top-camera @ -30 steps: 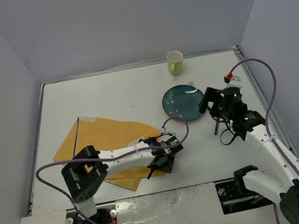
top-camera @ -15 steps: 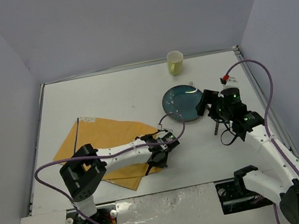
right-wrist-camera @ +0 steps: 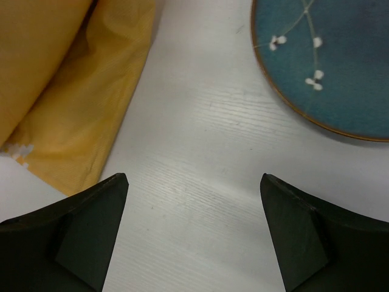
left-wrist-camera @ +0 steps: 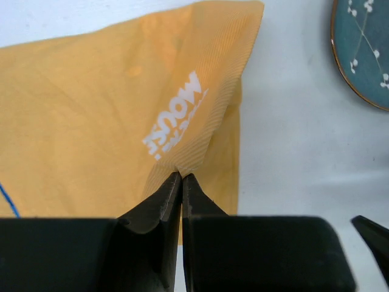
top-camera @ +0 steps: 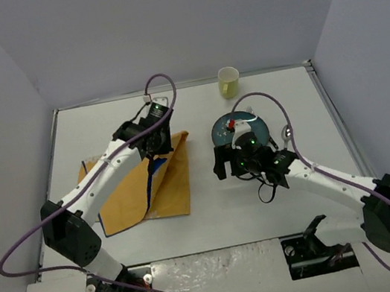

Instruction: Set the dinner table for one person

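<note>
The white dinner table (top-camera: 101,125) carries an orange-yellow cloth mat (top-camera: 153,187) with white print, left of centre. My left gripper (top-camera: 157,146) is shut on a fold of the mat (left-wrist-camera: 91,109), its tips (left-wrist-camera: 181,176) pinching the cloth, with one corner lifted and doubled over. A teal plate (top-camera: 231,126) lies right of centre, partly hidden by my right arm; it also shows in the left wrist view (left-wrist-camera: 364,48). My right gripper (top-camera: 222,162) is open and empty (right-wrist-camera: 194,182) over bare table (right-wrist-camera: 200,121), between the mat (right-wrist-camera: 73,91) and the plate (right-wrist-camera: 328,61).
A pale yellow cup (top-camera: 229,79) stands at the back edge. A small metal utensil (top-camera: 286,131) lies just right of the plate. Grey walls close in the table on three sides.
My left arm has swung from the mat's near corner to the back, with the mat now lifted and folded over. My right arm has moved left, from the plate's right side to in front of it.
</note>
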